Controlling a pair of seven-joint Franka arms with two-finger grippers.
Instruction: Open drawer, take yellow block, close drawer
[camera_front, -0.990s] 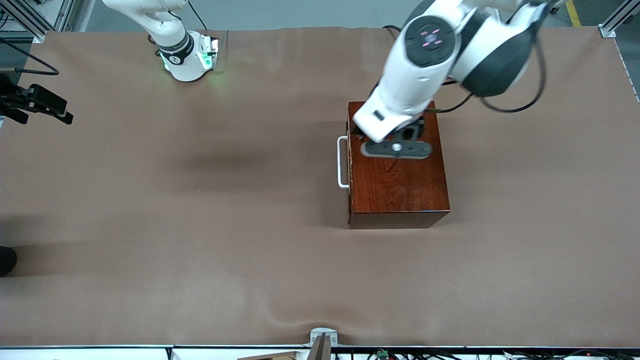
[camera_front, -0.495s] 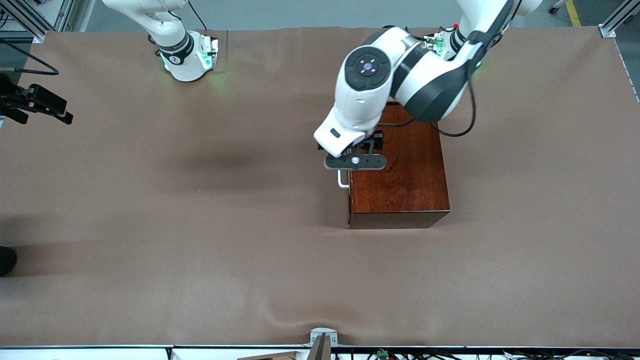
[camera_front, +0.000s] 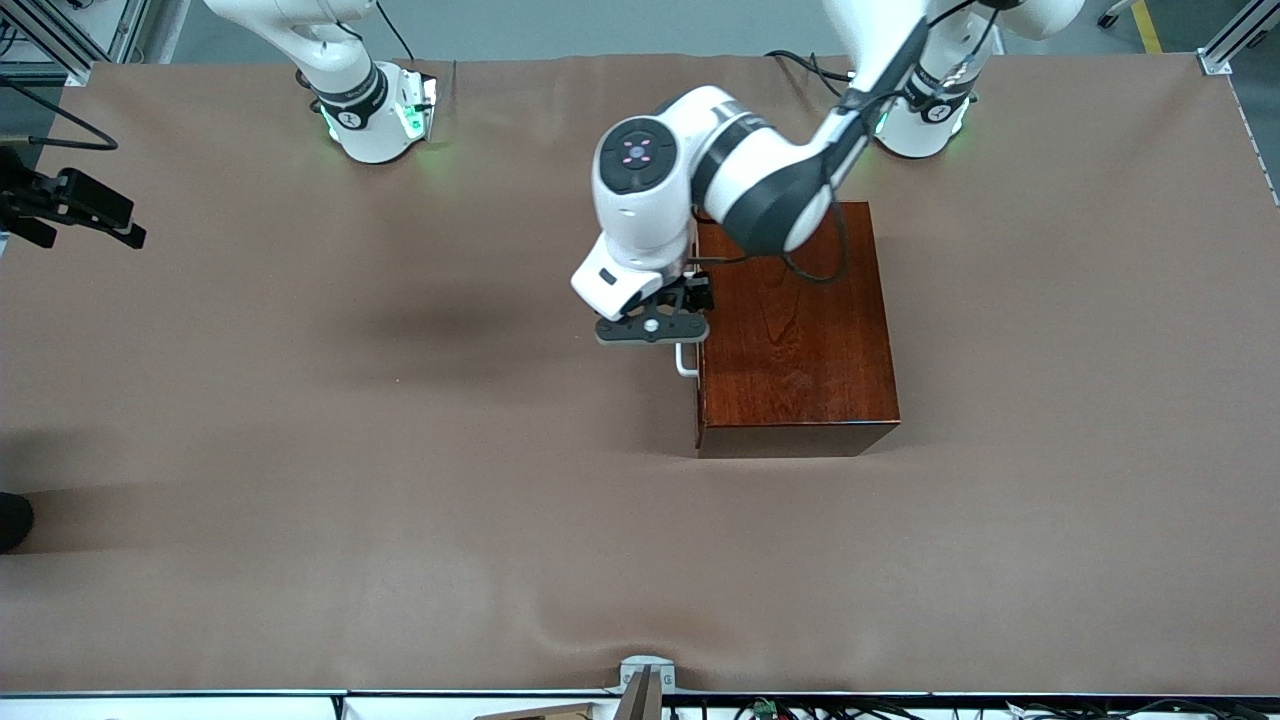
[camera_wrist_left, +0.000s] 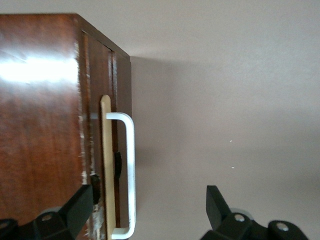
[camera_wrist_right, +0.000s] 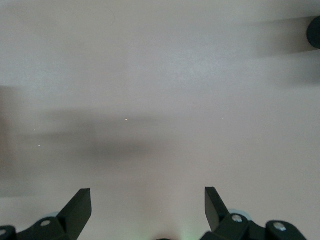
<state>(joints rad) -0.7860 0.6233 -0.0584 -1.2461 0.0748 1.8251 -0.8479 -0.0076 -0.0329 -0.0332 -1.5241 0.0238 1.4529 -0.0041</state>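
Glossy reddish-brown wooden box (camera_front: 795, 330) on the brown-covered table (camera_front: 400, 450), drawer (camera_wrist_left: 106, 165) shut, white loop handle (camera_wrist_left: 127, 170) facing the right arm's end. Left gripper (camera_wrist_left: 145, 210) over that handle, fingers spread wide, empty. Right gripper (camera_wrist_right: 147, 210) waiting well apart from the box, likewise wide open, empty. Yellow block unseen.

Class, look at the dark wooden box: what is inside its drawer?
Nothing inside can be seen. The drawer is shut in the wooden box, only its white handle showing. The open left hand hangs over the handle; the open right hand waits.
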